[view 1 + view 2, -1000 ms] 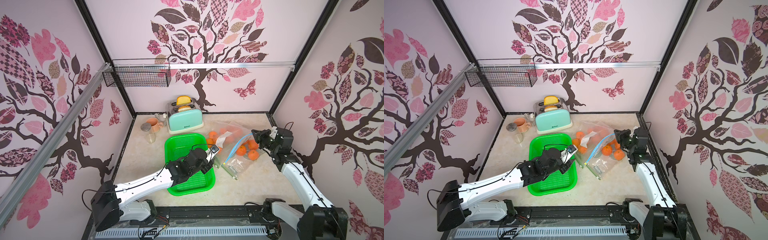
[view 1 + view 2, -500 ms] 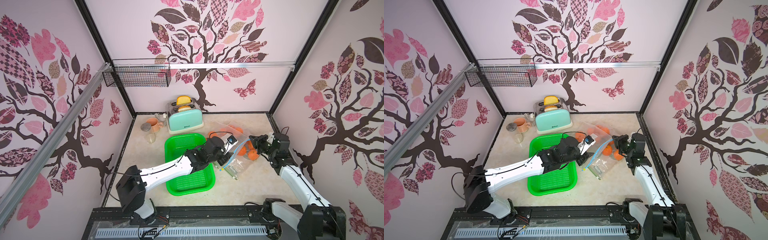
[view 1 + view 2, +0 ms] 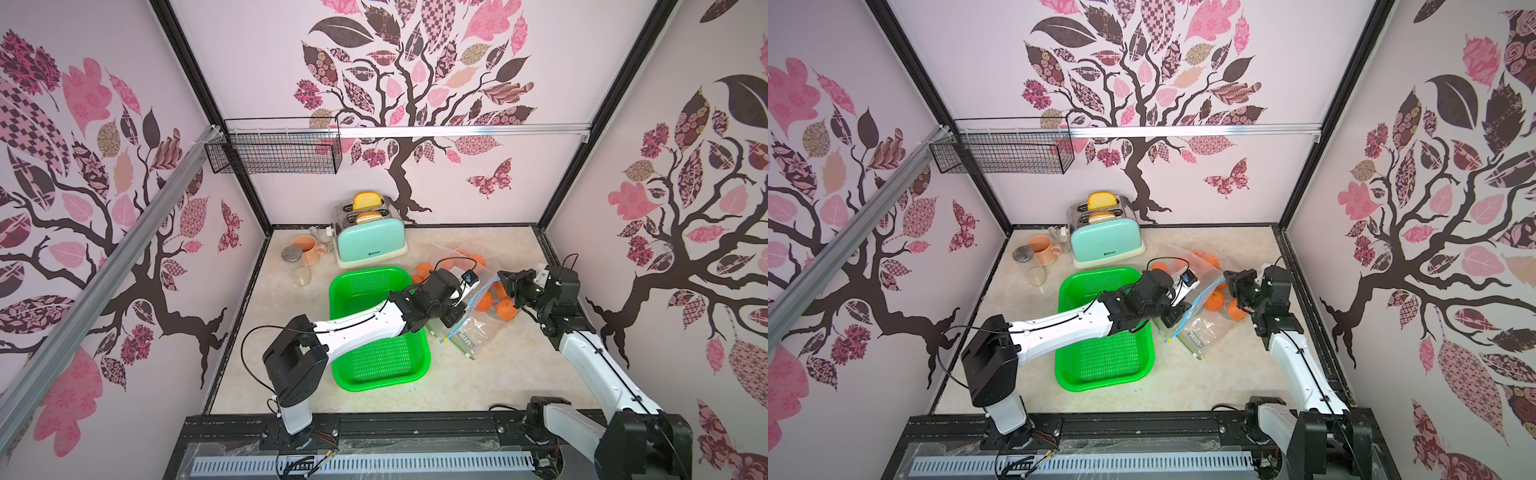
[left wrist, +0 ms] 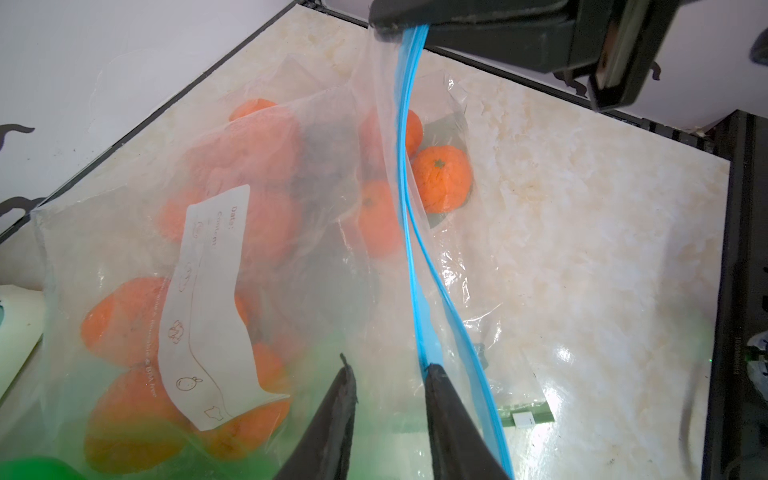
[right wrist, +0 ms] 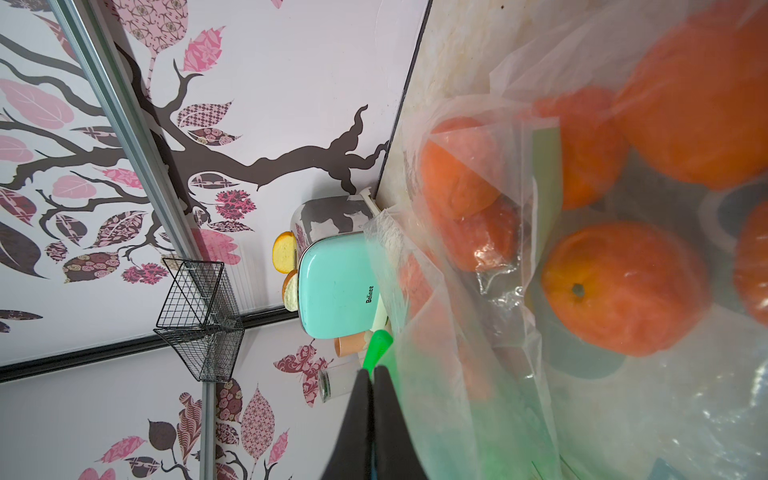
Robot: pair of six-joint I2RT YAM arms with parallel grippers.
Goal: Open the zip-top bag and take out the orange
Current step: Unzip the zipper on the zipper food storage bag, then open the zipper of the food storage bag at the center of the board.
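Note:
The clear zip-top bag with a blue zip strip lies right of the green basket. Several oranges sit inside it; one orange shows plainly. My right gripper is shut on the zip's upper end and holds it up off the table. My left gripper is at the zip's lower part. Its jaws stand apart with bag film across the gap. One fingertip touches the blue strip, which splits into two lines there.
A green basket lies under my left arm. Behind it stand a mint toaster, a pink cup and a glass jar. More oranges lie under clear film with a white label. The right wall is close to my right arm.
My left arm swung from over the basket to the bag's zip, and its jaws narrowed. The right gripper stayed shut on the zip and shifted slightly.

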